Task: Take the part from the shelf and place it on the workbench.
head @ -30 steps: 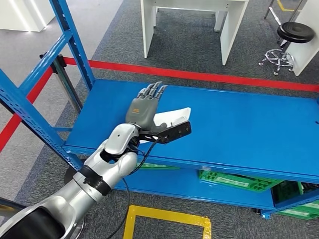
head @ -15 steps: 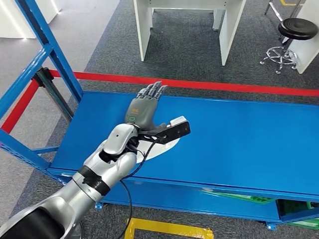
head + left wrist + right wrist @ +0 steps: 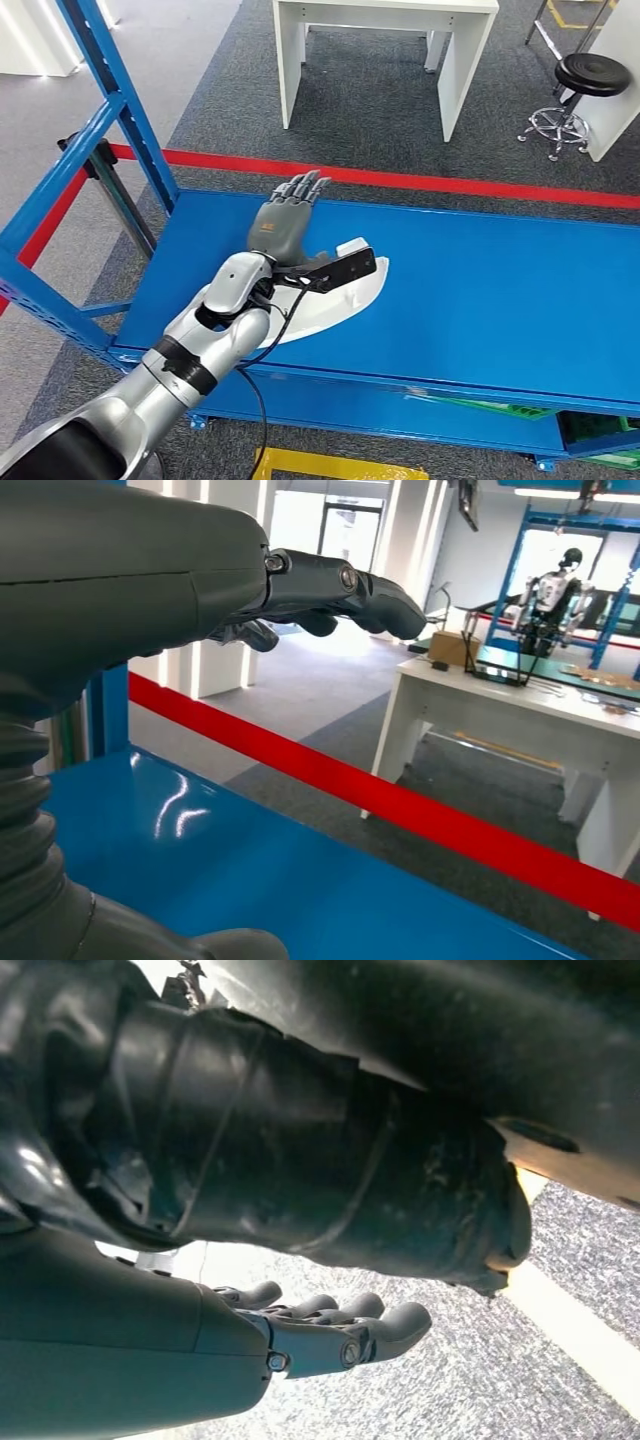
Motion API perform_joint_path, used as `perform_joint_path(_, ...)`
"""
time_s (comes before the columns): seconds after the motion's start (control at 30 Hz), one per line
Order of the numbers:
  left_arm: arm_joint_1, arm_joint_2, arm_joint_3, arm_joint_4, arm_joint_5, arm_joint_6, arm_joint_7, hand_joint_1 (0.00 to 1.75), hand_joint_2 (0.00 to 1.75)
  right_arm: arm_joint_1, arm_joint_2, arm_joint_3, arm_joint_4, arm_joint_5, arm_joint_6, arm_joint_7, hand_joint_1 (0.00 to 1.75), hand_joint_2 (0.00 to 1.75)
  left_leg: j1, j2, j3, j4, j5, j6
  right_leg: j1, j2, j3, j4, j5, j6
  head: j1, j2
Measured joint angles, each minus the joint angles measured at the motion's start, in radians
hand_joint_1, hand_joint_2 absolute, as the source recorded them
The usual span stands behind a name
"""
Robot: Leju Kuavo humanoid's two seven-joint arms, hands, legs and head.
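Observation:
A white curved part (image 3: 343, 300) lies on the blue shelf board (image 3: 490, 290), near its front edge. My left hand (image 3: 283, 222) hovers flat over the board with its fingers stretched out toward the far edge. It holds nothing, and the part shows from under its wrist and the black wrist camera (image 3: 346, 270). The left wrist view shows the same straight fingers (image 3: 332, 585) above the blue shelf board (image 3: 226, 865). My right hand (image 3: 324, 1335) hangs beside my body, fingers apart and nothing in them.
Blue shelf uprights (image 3: 113, 95) stand at the left. Past the shelf a red barrier tape hangs above the grey carpet. Beyond it stand a white workbench (image 3: 377, 50) and a black stool (image 3: 592, 75). Green crates (image 3: 596, 425) sit on the lower shelf.
The whole picture has shifted, so the camera moved. My left hand now reaches farther over the board: the white part showed past the palm before and now lies under the wrist.

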Motion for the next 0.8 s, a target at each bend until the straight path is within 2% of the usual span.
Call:
perform_joint_path(0.13,0.029,0.019,-0.002,-0.036,0.035,0.003,-0.050,0.00,1.75,0.001,0.000,-0.002,0.000,-0.007,-0.001,-0.002,0.00,0.00,-0.002,0.000,0.000,0.000,-0.001,0.006,-0.002,0.001,0.003,-0.007,0.003,0.009,0.000,0.000)
perform_joint_path(0.2,0.059,0.032,-0.002,-0.081,0.054,0.016,-0.063,0.00,1.75,0.002,0.000,-0.005,0.000,-0.009,-0.003,-0.002,0.00,0.00,-0.005,0.000,-0.001,0.004,-0.002,0.011,-0.004,0.001,0.004,-0.010,0.004,0.018,0.000,0.000)
perform_joint_path(0.3,0.093,0.048,-0.002,-0.149,0.068,0.029,-0.069,0.00,1.75,0.002,0.002,-0.012,0.000,-0.012,-0.006,-0.002,0.00,0.00,-0.011,-0.001,-0.003,0.009,-0.001,0.028,-0.010,0.000,0.007,-0.018,0.012,0.039,-0.002,0.000)
perform_joint_path(0.33,0.101,0.051,-0.002,-0.169,0.070,0.032,-0.075,0.00,1.75,0.002,0.002,-0.014,0.000,-0.013,-0.007,-0.002,0.00,0.00,-0.009,0.000,0.000,0.000,0.006,0.035,-0.010,-0.001,0.005,-0.019,0.012,0.044,-0.001,0.000)
perform_joint_path(0.37,0.109,0.054,-0.002,-0.187,0.074,0.037,-0.085,0.00,1.75,0.002,0.003,-0.016,0.000,-0.013,-0.009,-0.002,0.00,0.00,-0.009,0.000,0.005,-0.011,0.010,0.034,-0.008,-0.002,0.007,-0.022,0.012,0.044,0.000,0.000)
perform_joint_path(0.43,0.129,0.062,-0.003,-0.233,0.079,0.042,-0.106,0.00,1.75,0.002,0.003,-0.019,0.000,-0.014,-0.011,-0.002,0.00,0.00,-0.007,0.000,0.013,-0.027,0.015,0.027,-0.006,-0.004,0.011,-0.031,0.013,0.030,0.002,0.000)
perform_joint_path(0.47,0.144,0.069,-0.004,-0.259,0.081,0.042,-0.112,0.00,1.75,0.003,0.003,-0.022,0.000,-0.015,-0.012,-0.003,0.00,0.00,-0.010,0.000,0.013,-0.027,0.014,0.022,-0.006,-0.004,0.016,-0.035,0.015,0.025,0.002,0.000)
perform_joint_path(0.5,0.159,0.076,-0.007,-0.285,0.080,0.040,-0.114,0.00,1.75,0.003,0.003,-0.024,0.000,-0.015,-0.013,-0.003,0.00,0.00,-0.010,0.000,0.013,-0.026,0.014,0.022,-0.007,-0.004,0.016,-0.037,0.017,0.022,0.002,0.000)
perform_joint_path(0.57,0.185,0.087,-0.014,-0.326,0.078,0.038,-0.115,0.00,1.75,0.005,0.003,-0.027,0.000,-0.016,-0.015,-0.004,0.00,0.00,-0.010,0.000,0.013,-0.025,0.014,0.024,-0.007,-0.003,0.016,-0.036,0.018,0.028,0.001,0.000)
perform_joint_path(0.8,0.227,0.112,-0.031,-0.390,0.064,0.041,-0.128,0.00,1.75,0.005,0.003,-0.032,0.000,-0.016,-0.020,-0.004,0.00,0.00,-0.011,0.000,0.013,-0.024,0.016,0.024,-0.007,-0.003,0.016,-0.036,0.019,0.029,0.001,0.000)
